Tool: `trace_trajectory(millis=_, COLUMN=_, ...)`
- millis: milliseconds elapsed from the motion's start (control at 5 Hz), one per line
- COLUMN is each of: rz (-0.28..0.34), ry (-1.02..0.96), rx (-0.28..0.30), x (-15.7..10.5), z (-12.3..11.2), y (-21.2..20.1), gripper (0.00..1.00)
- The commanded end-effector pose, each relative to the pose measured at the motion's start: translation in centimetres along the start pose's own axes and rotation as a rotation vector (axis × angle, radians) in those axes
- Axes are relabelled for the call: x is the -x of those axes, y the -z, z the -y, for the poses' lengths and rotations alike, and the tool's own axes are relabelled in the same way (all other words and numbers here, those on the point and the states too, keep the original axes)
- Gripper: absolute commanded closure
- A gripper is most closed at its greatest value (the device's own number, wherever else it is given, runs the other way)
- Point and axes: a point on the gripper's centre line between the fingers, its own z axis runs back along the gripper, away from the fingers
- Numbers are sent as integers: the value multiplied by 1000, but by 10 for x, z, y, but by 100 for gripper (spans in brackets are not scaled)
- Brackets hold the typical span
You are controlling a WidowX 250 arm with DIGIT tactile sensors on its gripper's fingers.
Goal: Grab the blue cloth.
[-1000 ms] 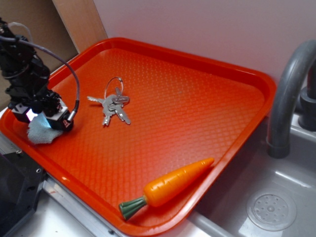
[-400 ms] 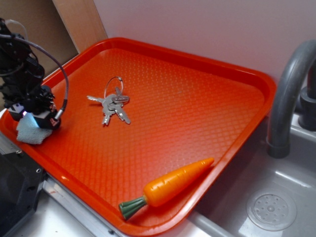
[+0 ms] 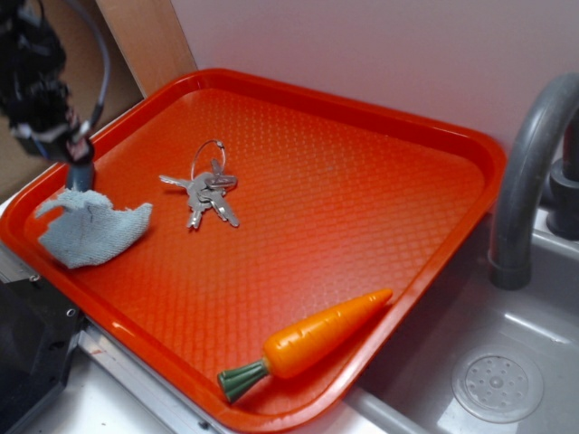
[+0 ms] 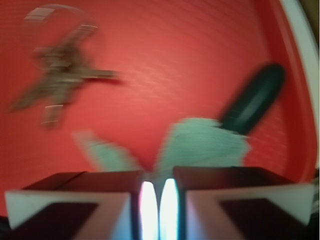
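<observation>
The blue cloth point(image 3: 90, 232) is lying flat on the orange tray point(image 3: 362, 181), at its left corner just inside the raised rim, with a dark rounded object lying partly under it. In the wrist view the cloth point(image 4: 200, 145) is showing under the two pads, which are standing almost together with only a thin bright gap, so the pincer is looking nearly closed; whether it is pinching any of the cloth I cannot tell. The key bunch point(image 3: 206, 192) is sitting near on the right, the toy carrot point(image 3: 312, 344) well apart, so the centre is giving free room.
</observation>
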Motion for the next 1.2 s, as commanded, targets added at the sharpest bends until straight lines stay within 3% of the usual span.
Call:
trace_trajectory(millis=0, rz=149, ry=296, rx=-48, x=-3, z=80, y=-100, gripper=100)
trace_trajectory(millis=200, rz=129, ry=296, rx=-41, x=1, z=73, y=-99, gripper=57)
trace_trajectory(millis=400, rz=106, ry=256, rx=-95, x=3, z=40, y=-67, gripper=0)
trace_trajectory(millis=600, rz=72, ry=187, rx=-127, x=8, z=8, y=-38, gripper=0)
trace_trajectory(millis=1000, rz=76, ry=214, rx=-194, x=15, z=-14, y=6, gripper=0)
